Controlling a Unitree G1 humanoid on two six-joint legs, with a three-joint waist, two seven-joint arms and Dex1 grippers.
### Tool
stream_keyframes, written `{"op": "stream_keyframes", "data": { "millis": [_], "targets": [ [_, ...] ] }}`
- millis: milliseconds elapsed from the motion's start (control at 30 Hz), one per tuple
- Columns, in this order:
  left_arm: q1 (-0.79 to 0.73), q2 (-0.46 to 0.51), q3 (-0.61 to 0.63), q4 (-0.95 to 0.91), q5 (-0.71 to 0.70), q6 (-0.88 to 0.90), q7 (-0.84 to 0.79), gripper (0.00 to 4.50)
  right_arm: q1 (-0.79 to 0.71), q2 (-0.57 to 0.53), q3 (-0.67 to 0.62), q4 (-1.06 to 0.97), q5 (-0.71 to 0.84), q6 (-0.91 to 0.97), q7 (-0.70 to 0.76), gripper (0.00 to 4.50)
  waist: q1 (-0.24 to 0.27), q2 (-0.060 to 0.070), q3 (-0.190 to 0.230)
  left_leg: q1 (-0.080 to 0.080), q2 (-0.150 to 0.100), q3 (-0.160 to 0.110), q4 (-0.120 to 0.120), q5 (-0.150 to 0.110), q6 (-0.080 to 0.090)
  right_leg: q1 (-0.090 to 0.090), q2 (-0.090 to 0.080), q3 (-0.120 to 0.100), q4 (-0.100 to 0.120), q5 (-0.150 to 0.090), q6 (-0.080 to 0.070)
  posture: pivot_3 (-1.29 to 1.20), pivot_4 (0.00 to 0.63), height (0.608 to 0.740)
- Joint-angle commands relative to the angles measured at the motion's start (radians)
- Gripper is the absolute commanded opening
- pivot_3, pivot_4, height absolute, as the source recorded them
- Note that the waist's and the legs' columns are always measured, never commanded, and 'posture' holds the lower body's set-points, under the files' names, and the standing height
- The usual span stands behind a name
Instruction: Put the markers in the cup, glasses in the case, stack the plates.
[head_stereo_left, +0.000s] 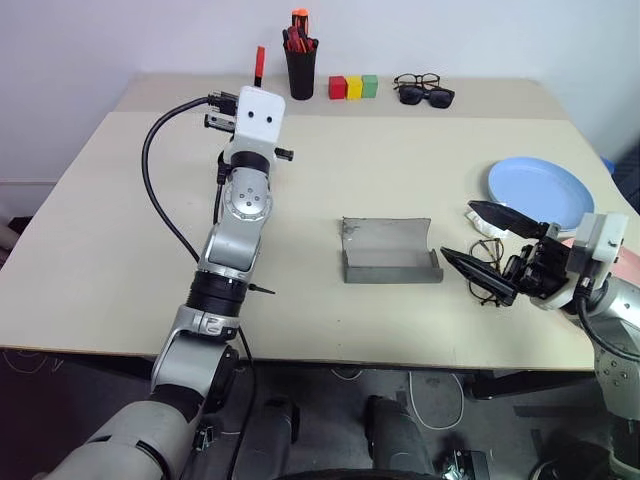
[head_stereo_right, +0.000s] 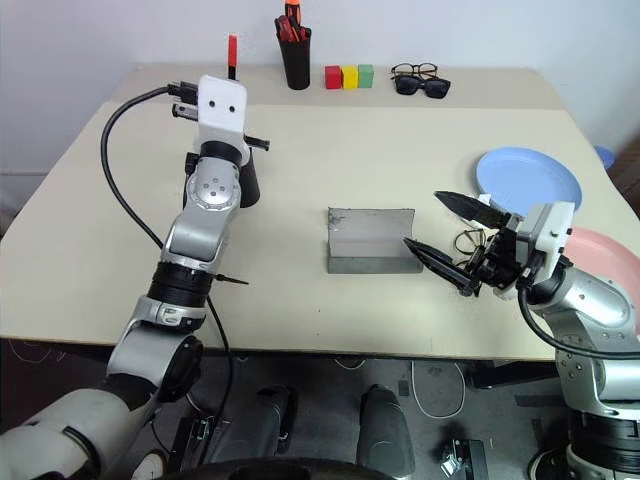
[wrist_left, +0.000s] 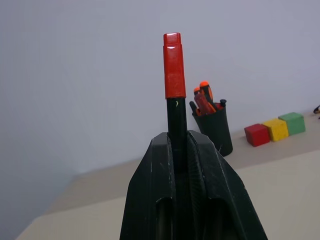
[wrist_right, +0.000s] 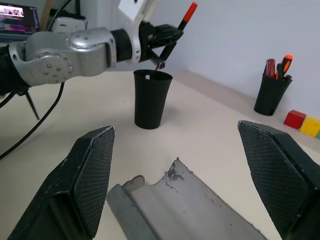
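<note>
A pale beige table (head_stereo_left: 120, 250) stands against a plain white wall. The left gripper (wrist_left: 186, 150) is raised above the table, its two fingers (wrist_left: 155, 185) pressed together on the black shaft of the red marker (wrist_left: 174, 67), whose red end sticks up past the fingertips. In the right wrist view the black cup (wrist_right: 151, 98) stands upright just below those fingers, with something white showing at its rim.

The right gripper (head_stereo_right: 452, 240) hovers well above the table's near right part with its fingers (wrist_right: 92, 175) spread wide and nothing between them. The open grey case (head_stereo_right: 372, 240) lies just beyond its fingertips, toward the table's middle. The thin-rimmed glasses (head_stereo_right: 470, 243) lie on the table under and just behind the spread fingers. The light blue plate (head_stereo_right: 528, 180) rests further back on that side, and the pink plate (head_stereo_right: 600, 250) shows partly behind the right wrist.

Along the far edge, well apart from both grippers, stand a black pen cup (head_stereo_left: 299, 70) of red-orange pens, three coloured blocks (head_stereo_left: 353, 87) in a row, and black sunglasses (head_stereo_left: 428, 95) beside another pair of spectacles.
</note>
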Motion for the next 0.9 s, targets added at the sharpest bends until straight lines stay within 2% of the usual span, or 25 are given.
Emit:
{"op": "stream_keyframes", "data": {
  "millis": [33,267,367,567,667,733,800,900],
  "targets": [
    [0.006,0.005,0.012,-0.046,0.017,-0.009,0.004,0.04,-0.013,0.000,-0.008,0.002,-0.002,-0.022,0.006,4.01,0.000,0.000,0.000,0.000,0.000,0.000,0.000,0.000,0.000,0.000,0.000,0.000,0.000,0.000,0.000,0.00,0.150,0.739],
    [0.073,0.024,0.009,-0.033,0.024,-0.050,-0.010,0.04,-0.017,-0.002,-0.008,-0.009,-0.007,-0.012,-0.013,4.01,-0.002,0.000,0.000,0.000,0.000,0.000,0.000,0.000,0.000,0.000,0.000,0.000,0.000,0.000,0.000,0.00,0.150,0.739],
    [0.098,0.032,0.006,-0.037,0.021,-0.064,-0.021,1.17,-0.014,-0.007,-0.015,-0.017,-0.006,-0.006,-0.024,4.01,0.000,0.000,0.000,0.000,0.000,0.000,0.000,0.000,0.000,0.000,0.000,0.000,0.000,0.000,0.000,0.00,0.150,0.739],
    [0.124,0.014,0.006,-0.085,-0.019,-0.089,-0.068,4.12,0.003,-0.018,-0.037,-0.025,0.000,0.007,-0.039,4.01,0.001,0.000,0.000,0.000,0.000,0.000,0.000,0.000,0.000,0.000,0.000,0.000,0.000,0.000,0.000,0.00,0.150,0.739],
    [0.124,-0.034,0.012,-0.173,-0.114,-0.029,-0.154,4.12,0.032,-0.027,-0.060,-0.024,0.000,0.018,-0.049,4.01,0.003,0.000,0.000,0.000,0.000,0.000,0.000,0.000,0.000,0.000,0.000,0.000,0.000,0.000,0.000,0.00,0.150,0.739],
    [0.116,-0.033,-0.023,-0.250,-0.208,0.120,-0.314,4.12,0.069,-0.031,-0.080,-0.024,-0.003,0.023,-0.051,4.01,0.002,0.000,0.000,0.000,0.000,0.000,0.000,0.000,0.000,0.000,0.000,0.000,0.000,0.000,0.000,0.00,0.150,0.739],
    [0.119,0.001,-0.079,-0.317,-0.303,0.254,-0.505,4.12,0.120,-0.032,-0.103,-0.029,-0.006,0.025,-0.048,4.01,0.000,0.000,0.000,0.000,0.000,0.000,0.000,0.000,0.000,0.000,0.000,0.000,0.000,0.000,0.000,0.00,0.150,0.739],
    [0.127,0.068,-0.145,-0.362,-0.383,0.348,-0.706,4.12,0.216,-0.025,-0.139,-0.046,-0.018,0.012,-0.036,4.01,-0.003,0.001,-0.001,0.000,0.000,0.000,-0.001,0.000,0.000,0.000,0.000,0.000,0.000,0.000,0.000,0.00,0.150,0.739]
  ]
}}
